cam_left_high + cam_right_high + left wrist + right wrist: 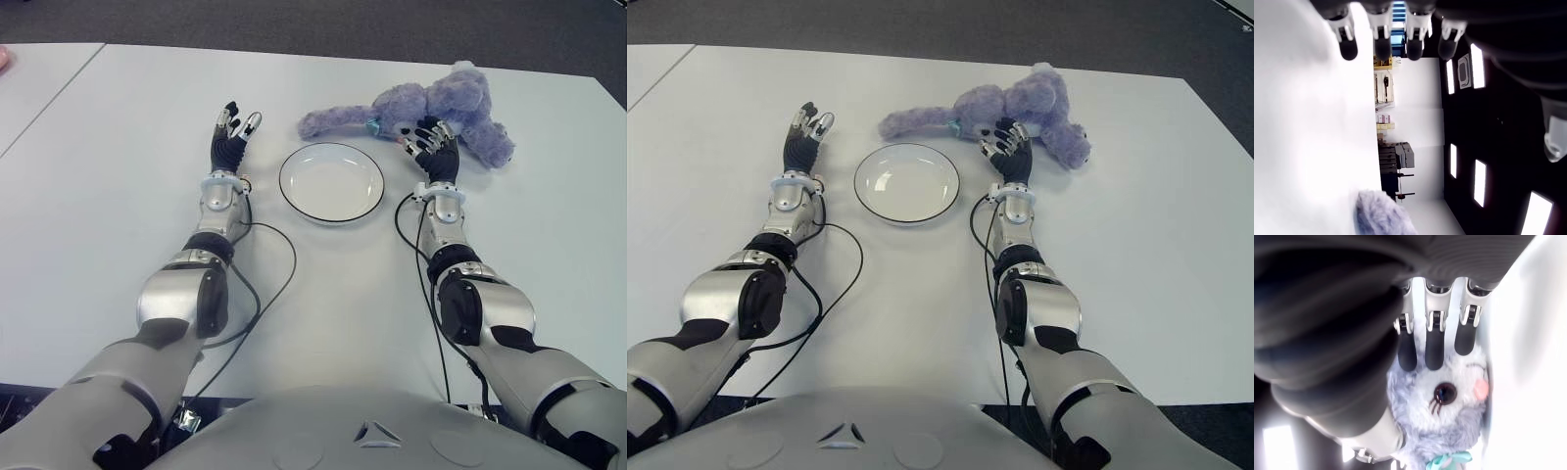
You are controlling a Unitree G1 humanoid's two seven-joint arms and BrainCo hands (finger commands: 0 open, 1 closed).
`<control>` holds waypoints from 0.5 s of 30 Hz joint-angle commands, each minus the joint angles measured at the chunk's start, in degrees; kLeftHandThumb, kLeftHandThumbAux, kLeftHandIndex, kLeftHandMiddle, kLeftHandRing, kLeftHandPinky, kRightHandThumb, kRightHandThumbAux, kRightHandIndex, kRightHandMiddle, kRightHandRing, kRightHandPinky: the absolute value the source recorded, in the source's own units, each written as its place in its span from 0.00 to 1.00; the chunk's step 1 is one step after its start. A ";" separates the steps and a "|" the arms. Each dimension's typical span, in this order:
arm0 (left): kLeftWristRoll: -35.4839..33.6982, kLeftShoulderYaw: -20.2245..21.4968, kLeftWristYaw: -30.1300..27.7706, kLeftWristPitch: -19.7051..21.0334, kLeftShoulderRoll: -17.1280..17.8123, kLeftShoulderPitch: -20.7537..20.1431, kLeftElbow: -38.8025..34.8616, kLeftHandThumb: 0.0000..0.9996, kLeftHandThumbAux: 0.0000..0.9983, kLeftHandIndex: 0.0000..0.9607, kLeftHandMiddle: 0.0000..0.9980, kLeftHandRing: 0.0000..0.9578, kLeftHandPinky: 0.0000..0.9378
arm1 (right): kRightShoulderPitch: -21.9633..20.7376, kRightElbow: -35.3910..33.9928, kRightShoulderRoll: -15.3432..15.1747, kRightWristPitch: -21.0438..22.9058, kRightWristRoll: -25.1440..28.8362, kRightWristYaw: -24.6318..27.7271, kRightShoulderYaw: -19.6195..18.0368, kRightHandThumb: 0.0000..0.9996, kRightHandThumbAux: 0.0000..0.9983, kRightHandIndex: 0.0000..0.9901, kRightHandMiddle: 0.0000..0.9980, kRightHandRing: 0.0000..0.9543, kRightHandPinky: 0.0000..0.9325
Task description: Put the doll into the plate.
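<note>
Doll point(431, 108) lies near the table's point(118, 147) far edge, outside the plate point(331, 182); my right hand point(431, 147) reaches it with fingers extended, nothing grasped yet. Left hand point(231, 137) idle, open, left of the plate.

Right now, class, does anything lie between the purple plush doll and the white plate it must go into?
Nothing visible does. The purple plush doll lies just beyond the empty white plate, with bare table between. The right robot hand is already at the doll.

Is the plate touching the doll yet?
Apart. The left eye view shows bare table between the plate and the doll.
</note>
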 commanded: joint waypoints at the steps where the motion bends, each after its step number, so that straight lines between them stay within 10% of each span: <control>1: 0.34 -0.32 -0.31 7.61 -3.09 11.28 6.39 0.00 0.45 0.04 0.04 0.04 0.05 | 13.33 6.22 4.71 -5.89 -6.66 -11.25 5.16 0.29 0.95 0.24 0.28 0.28 0.28; 15: 0.33 -0.24 -0.09 7.47 -3.14 11.16 6.41 0.00 0.45 0.04 0.03 0.03 0.06 | 6.31 6.57 4.63 -11.11 -9.94 -25.67 8.07 0.24 0.97 0.32 0.36 0.37 0.40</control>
